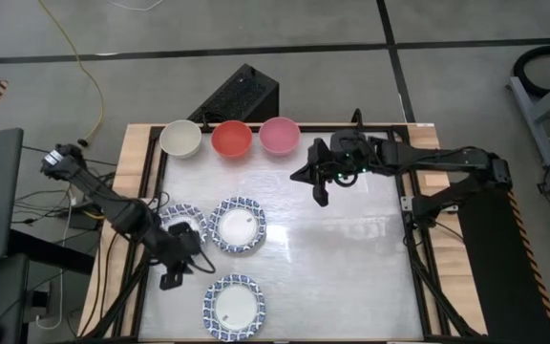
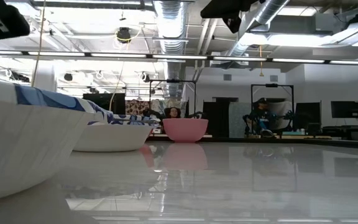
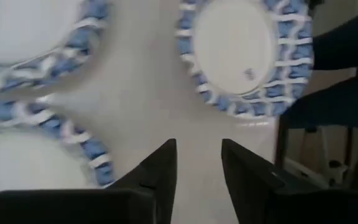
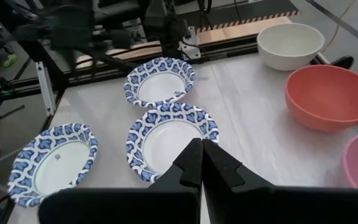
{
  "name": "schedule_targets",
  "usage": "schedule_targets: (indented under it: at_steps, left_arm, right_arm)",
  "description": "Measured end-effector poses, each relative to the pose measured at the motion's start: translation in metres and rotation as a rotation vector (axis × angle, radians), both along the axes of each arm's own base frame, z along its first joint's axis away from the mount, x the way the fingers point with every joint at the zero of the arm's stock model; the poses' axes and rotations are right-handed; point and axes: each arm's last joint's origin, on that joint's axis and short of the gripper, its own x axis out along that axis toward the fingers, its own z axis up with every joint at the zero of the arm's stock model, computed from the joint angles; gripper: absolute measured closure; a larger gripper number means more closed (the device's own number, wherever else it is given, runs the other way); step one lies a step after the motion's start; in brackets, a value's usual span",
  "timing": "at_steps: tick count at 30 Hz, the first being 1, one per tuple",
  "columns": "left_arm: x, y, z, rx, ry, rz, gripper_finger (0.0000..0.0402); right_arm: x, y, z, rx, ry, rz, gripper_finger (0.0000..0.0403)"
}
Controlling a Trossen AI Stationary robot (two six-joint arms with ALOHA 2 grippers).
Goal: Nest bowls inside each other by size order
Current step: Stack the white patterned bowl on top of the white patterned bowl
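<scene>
The left gripper (image 1: 172, 277), fingers parted and empty, hangs higher than the blue-patterned bowls (image 1: 238, 225) at the surface's (image 1: 342, 268) left; swinging, it would clear them. I count three patterned bowls, then cream (image 1: 180, 139), red (image 1: 231, 139) and pink (image 1: 280, 135) singles along the far edge. The right gripper (image 1: 321, 199) hovers pressed together.

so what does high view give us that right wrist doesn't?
Only high: both arms whole, the right pincer from outside above bare table, the left pincer beside the left patterned bowl, and the floor with a yellow cable.

Only right wrist: the right pincer's own fingers pressed shut, and the bowls' side walls.

Both: three patterned bowls, namely left, middle and near, plus the cream bowl, red bowl and pink bowl in a row. None nested.
</scene>
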Motion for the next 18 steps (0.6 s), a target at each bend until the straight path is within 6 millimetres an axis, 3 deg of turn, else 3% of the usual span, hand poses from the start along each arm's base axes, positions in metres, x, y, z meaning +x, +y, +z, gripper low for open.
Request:
schedule_targets:
  at_steps: [6,11,18]
  left_arm:
    - [0.010,-0.015,-0.004,0.013,-0.081,-0.068,0.0236]
    - [0.016,-0.011,-0.011,0.070,-0.050,-0.022,0.0226]
    - [0.004,0.018,0.023,0.236,-0.243,0.115,0.0226]
  right_arm:
    - [0.000,-0.003,0.000,0.000,0.001,-0.011,0.0376]
    - [0.000,-0.003,0.000,0.000,0.000,-0.011,0.0376]
    - [0.001,-0.002,0.003,0.000,-0.032,0.000,0.0376]
